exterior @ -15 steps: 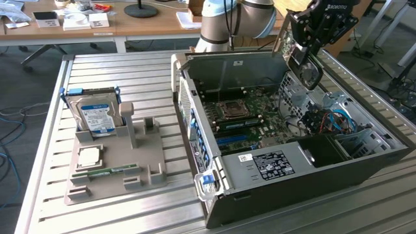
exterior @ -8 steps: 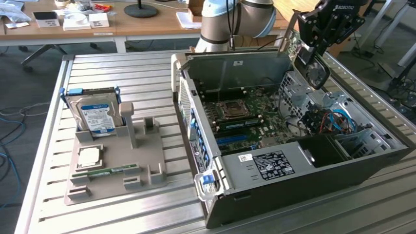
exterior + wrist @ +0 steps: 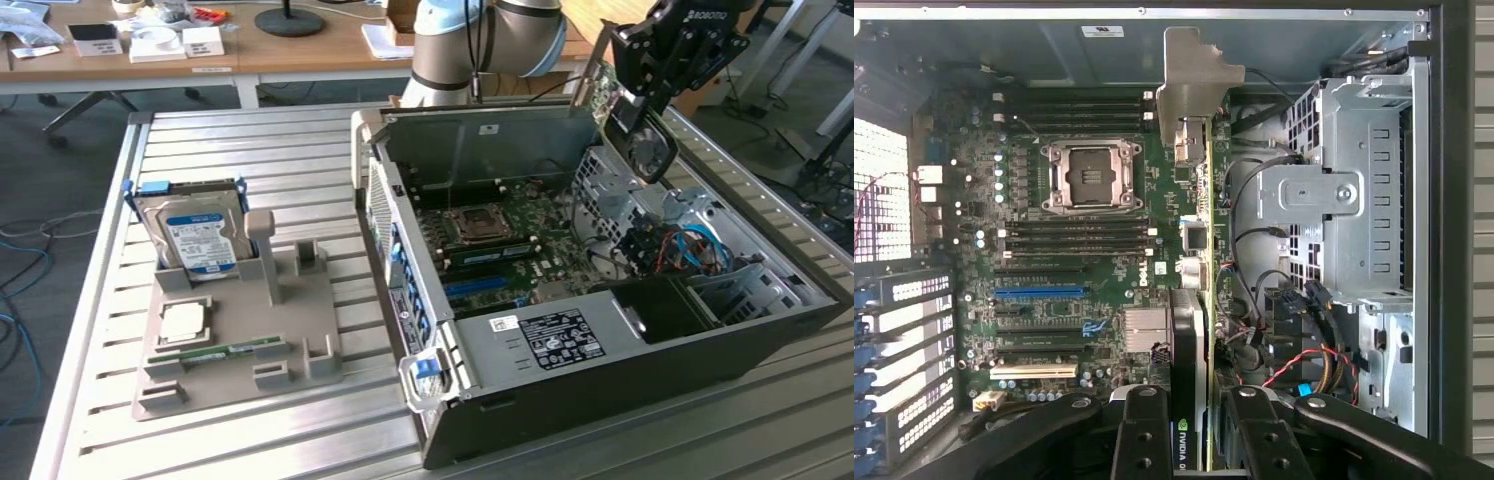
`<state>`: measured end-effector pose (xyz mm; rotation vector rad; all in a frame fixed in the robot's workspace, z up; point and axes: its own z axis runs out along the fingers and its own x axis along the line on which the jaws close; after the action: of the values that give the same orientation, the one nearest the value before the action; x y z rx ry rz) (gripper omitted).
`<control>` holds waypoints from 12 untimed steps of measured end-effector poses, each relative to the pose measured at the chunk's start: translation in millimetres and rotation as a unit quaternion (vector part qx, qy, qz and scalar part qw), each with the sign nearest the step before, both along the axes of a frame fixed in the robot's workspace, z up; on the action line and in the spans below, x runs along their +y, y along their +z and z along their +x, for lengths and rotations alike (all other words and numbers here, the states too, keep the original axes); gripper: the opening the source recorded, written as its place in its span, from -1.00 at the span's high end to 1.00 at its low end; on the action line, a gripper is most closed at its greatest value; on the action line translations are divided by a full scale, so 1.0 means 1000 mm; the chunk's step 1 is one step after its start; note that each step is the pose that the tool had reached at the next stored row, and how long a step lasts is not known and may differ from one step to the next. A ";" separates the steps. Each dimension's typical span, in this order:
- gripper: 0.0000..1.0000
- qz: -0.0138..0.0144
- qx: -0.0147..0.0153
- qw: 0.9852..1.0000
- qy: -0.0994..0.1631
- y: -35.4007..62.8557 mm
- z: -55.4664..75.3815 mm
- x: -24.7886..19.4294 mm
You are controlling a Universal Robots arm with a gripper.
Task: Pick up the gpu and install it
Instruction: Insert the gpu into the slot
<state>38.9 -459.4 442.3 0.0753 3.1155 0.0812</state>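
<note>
Open case [image 3: 601,385], motherboard [image 3: 1104,290] below, drive cage [image 3: 1354,200] close beside. gripper [image 3: 1199,420] clamped on gpu [image 3: 1189,330], edge-on, bracket end farthest out.

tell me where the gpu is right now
The gpu is clamped in the pincer at the exterior view's upper right, hanging above the open computer case, near its drive cage.

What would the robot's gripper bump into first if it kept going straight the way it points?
The gripper points into the open computer case. The graphics card it holds would probably reach the green motherboard first, though depth is hard to judge.
</note>
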 end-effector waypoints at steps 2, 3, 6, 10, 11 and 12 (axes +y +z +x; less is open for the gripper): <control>0.47 0.000 0.000 1.000 0.000 0.0000 0.000 0.0000; 0.47 0.000 0.000 1.000 0.000 0.0000 0.000 0.0000; 0.47 0.000 0.000 1.000 0.002 0.0000 0.000 0.0000; 0.47 0.000 0.000 1.000 0.023 0.0000 0.000 0.0000; 0.47 0.000 0.000 1.000 0.031 0.0000 0.000 0.0000; 0.47 0.000 0.000 0.999 0.039 -0.0001 0.000 0.0000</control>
<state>38.7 -459.4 442.2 -0.0473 3.1181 0.0835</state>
